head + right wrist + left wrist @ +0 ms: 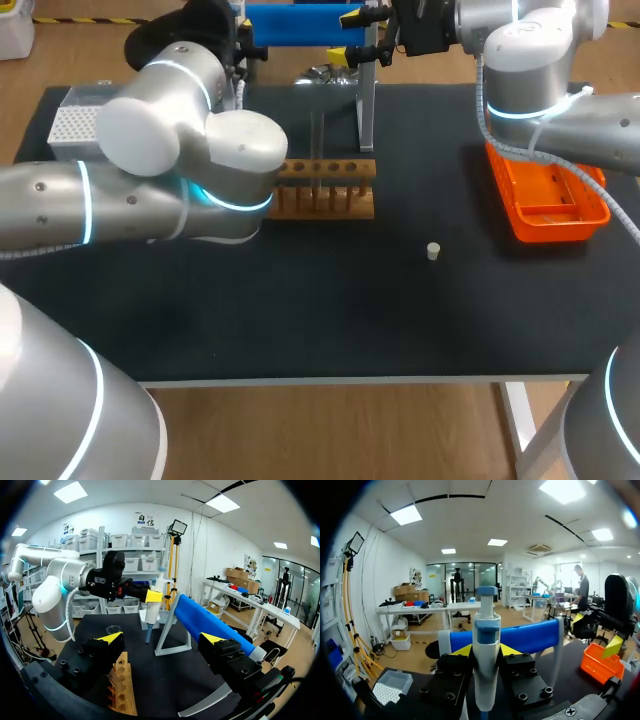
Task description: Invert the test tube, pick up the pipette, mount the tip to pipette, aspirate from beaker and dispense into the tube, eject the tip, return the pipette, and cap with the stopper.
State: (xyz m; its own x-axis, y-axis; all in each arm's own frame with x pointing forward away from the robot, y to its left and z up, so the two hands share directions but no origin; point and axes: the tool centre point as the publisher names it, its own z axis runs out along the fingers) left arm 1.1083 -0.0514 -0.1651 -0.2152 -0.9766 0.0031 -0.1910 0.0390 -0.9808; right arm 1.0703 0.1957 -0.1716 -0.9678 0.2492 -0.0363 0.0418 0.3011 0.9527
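Left arm (190, 170) covers rack's (335, 190) left end; stopper (433, 251) unobstructed.

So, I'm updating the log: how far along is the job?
Picked up: the pipette sits clamped in the left gripper. Next looks like mounting a tip from the tip box. The stopper lies loose on the table, so capping remains.

Glossy plastic pipette (486, 645), wooden rack (330, 170), matt black tabletop (300, 300)

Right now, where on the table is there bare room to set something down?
Widest bare patch: the mat's front strip, from the rack to the near edge, left of the stopper. Another lies between rack and orange tray, behind the stopper. Crowded: the back, around the stand, and the left, under the left arm.
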